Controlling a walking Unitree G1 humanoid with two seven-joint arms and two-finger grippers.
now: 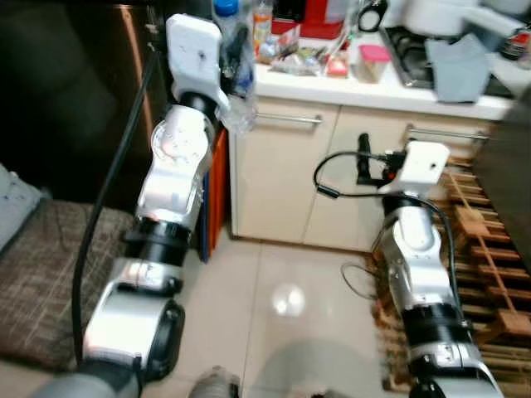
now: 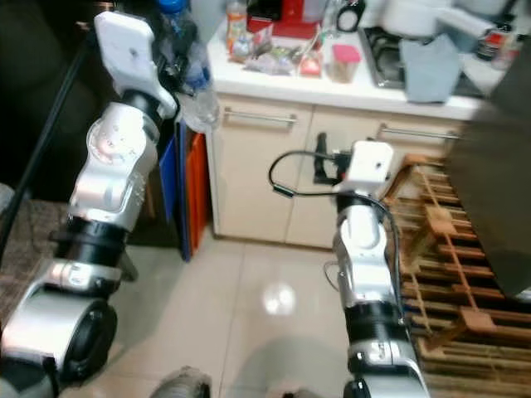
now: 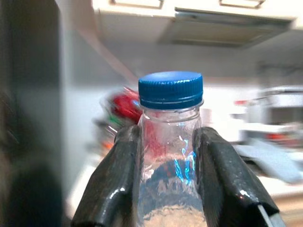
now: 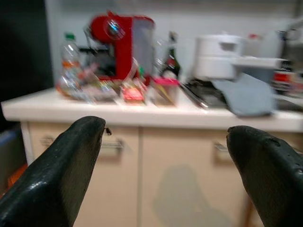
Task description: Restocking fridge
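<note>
Blue-capped water bottle (image 3: pixel 170 156) clamped upright at its neck in raised left tool (image 3: pixel 168 189), just left of centre near counter (image 1: pixel 373 87); right tool (image 4: pixel 165 175) open, empty; keep upright, grip firm.

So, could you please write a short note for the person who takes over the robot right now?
Left gripper: raised high, shut on a clear water bottle with a blue cap, held upright.
Right gripper: open, holding nothing, pointing at the kitchen counter.
Other groceries and another bottle stand on the counter beside a red coffee machine.
Done: one bottle picked up.
Left: carry it to the fridge, put it inside, then fetch the rest.
</note>
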